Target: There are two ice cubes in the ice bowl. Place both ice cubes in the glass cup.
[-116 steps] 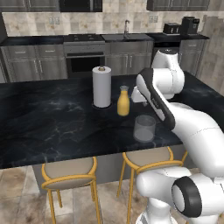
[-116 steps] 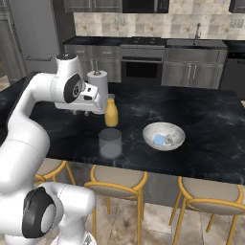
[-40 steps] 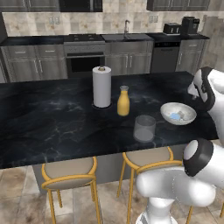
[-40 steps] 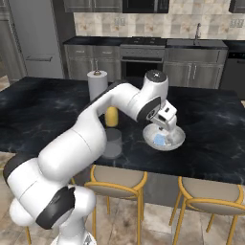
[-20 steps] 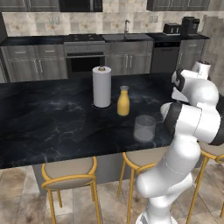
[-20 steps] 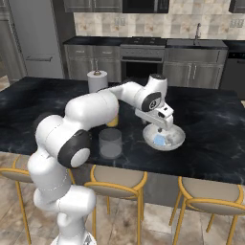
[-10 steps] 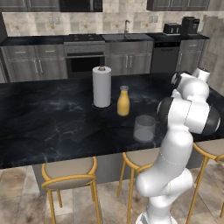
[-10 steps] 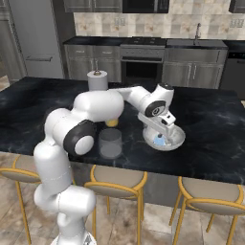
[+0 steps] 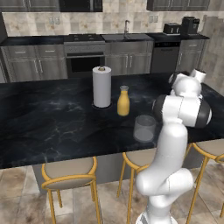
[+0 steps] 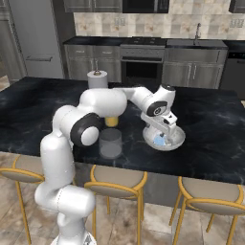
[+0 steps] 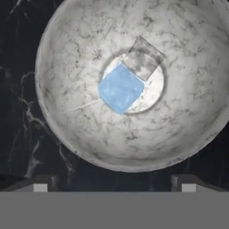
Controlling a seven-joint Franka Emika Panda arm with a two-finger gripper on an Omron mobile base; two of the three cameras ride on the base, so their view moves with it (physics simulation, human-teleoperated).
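Swinging across from beside the orange bottle (image 10: 112, 120), the arm has folded over and brought its pincer (image 10: 164, 135) down over the ice bowl (image 10: 178, 140), jaws spread wide and holding nothing. Both ice cubes lie at the bottom of the bowl, touching along one side: a clear blue cube (image 11: 120, 88) and a paler, greyer cube (image 11: 143, 57) beside it. They look small, hard and slick, likely to squirt out under a skewed squeeze, so I would take the blue one square across two flat faces. The glass cup (image 10: 110, 142) stands on the table (image 10: 28, 110) well apart from the bowl, near the front edge. From the left, the arm hides the bowl, and the paler cube's outline is hard to trace.
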